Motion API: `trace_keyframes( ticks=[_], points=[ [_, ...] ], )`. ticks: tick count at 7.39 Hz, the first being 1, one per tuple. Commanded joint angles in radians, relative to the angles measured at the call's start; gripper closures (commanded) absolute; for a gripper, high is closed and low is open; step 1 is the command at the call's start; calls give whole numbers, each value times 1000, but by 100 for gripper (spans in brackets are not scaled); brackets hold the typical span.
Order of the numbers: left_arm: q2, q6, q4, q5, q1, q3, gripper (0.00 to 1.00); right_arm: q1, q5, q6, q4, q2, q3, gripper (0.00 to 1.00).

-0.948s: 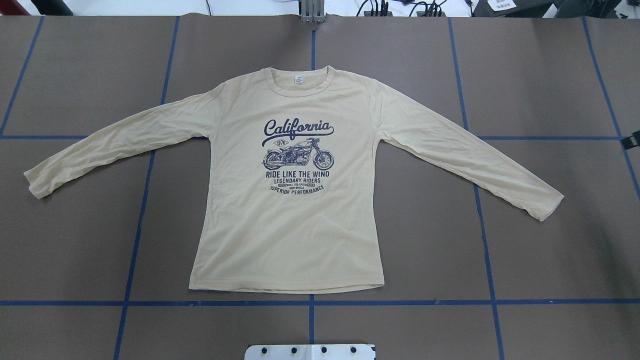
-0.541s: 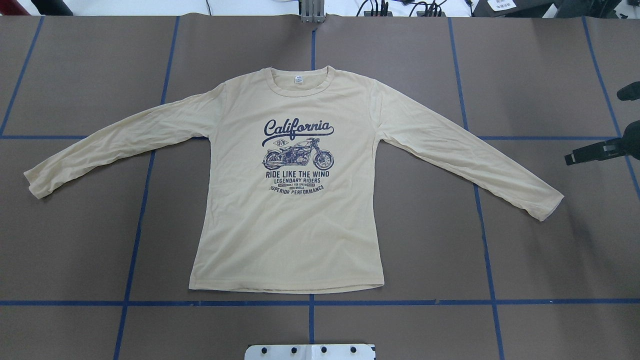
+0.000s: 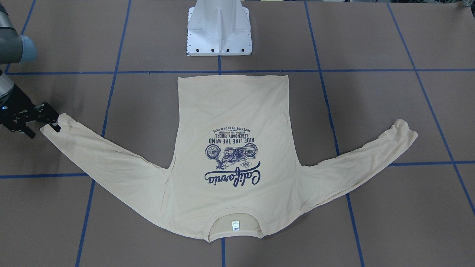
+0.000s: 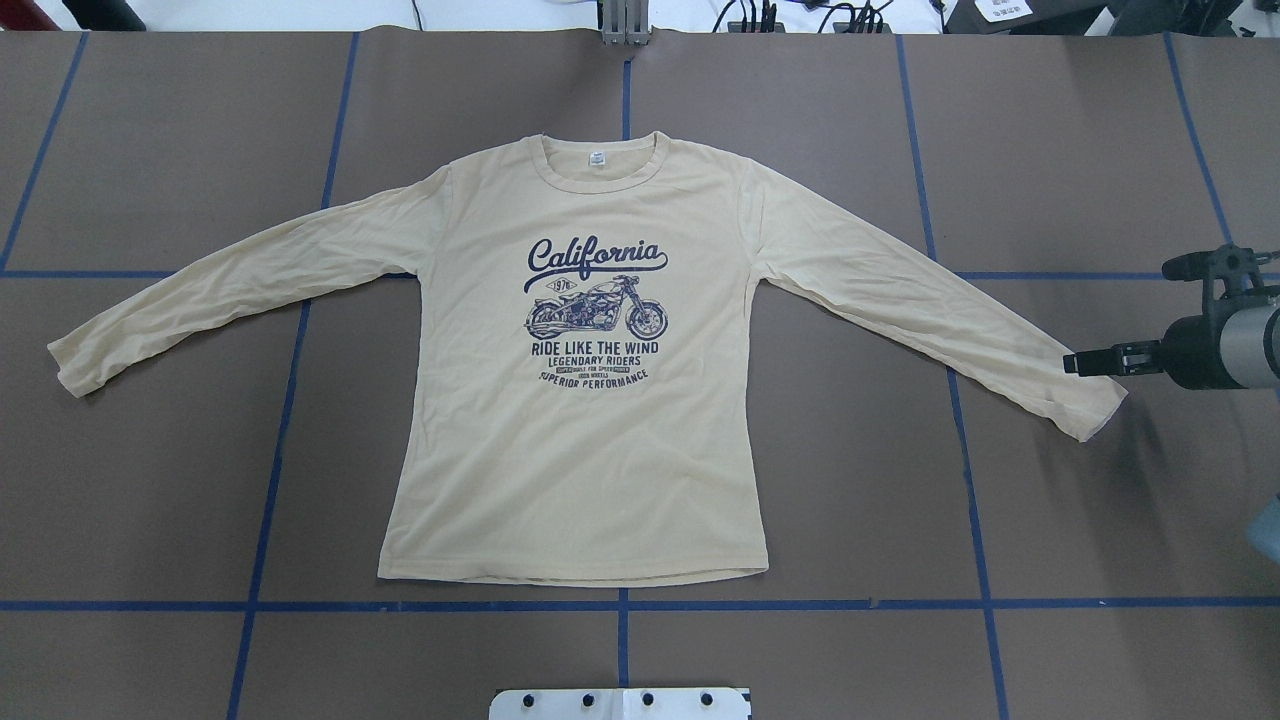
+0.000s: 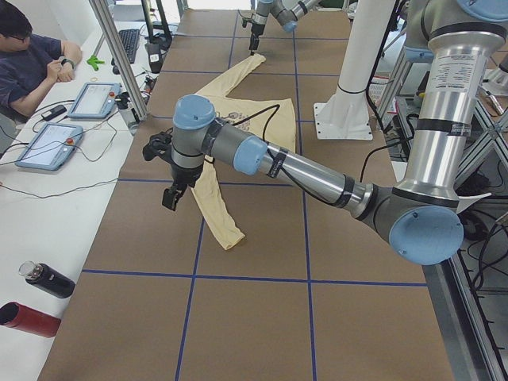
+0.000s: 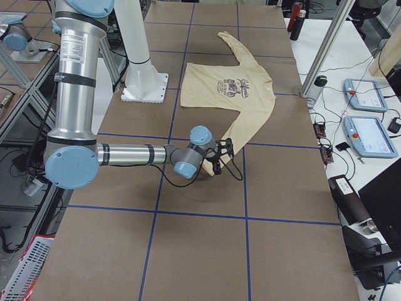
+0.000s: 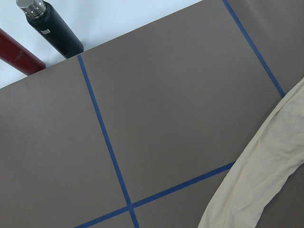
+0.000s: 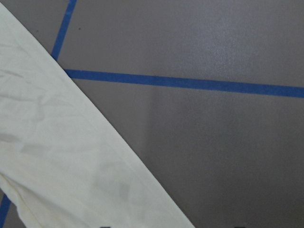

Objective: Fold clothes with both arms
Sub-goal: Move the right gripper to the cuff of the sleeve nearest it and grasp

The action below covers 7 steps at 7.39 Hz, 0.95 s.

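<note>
Now, shirt [image 4: 580, 450]: spread flat and print up, mid-frame on the desk [image 4: 150, 480], sleeves angled out toward the lower corners.
Right end effector [image 4: 1073, 362]: at the overhead view's right edge, jaws wide apart, tips at the sleeve cuff, gripping nothing.
Left end effector [image 5: 170, 203]: shown only from the side, above the desk beside the other sleeve; I cannot tell its opening.

Bright, flat light from overhead, so shadows are faint: a thin dark edge under the shirt [image 4: 590, 460] and a soft smudge on the table [image 4: 180, 480] below the right arm [image 4: 1255, 345]. The white bench [image 4: 300, 12] behind is blown out. Right wrist view is soft and hazy, the left wrist one crisp. In the side views upright posts [image 6: 327, 47] lean, wide-angle style.
</note>
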Motion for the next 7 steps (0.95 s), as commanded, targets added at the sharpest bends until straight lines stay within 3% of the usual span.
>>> trace_keyframes(
  ticks=[1,3,6,7],
  points=[
    [6,1,0,-1,0,0,0,-17,-18,8,21,-43,5,23],
    [6,1,0,-1,0,0,0,-42,-53,5,20,-67,9,24],
    [6,2,0,-1,0,2,0,-68,-76,5,21,-68,11,34],
    [6,2,1,-1,0,3,0,-68,-76,3,20,-68,17,52]
  ],
)
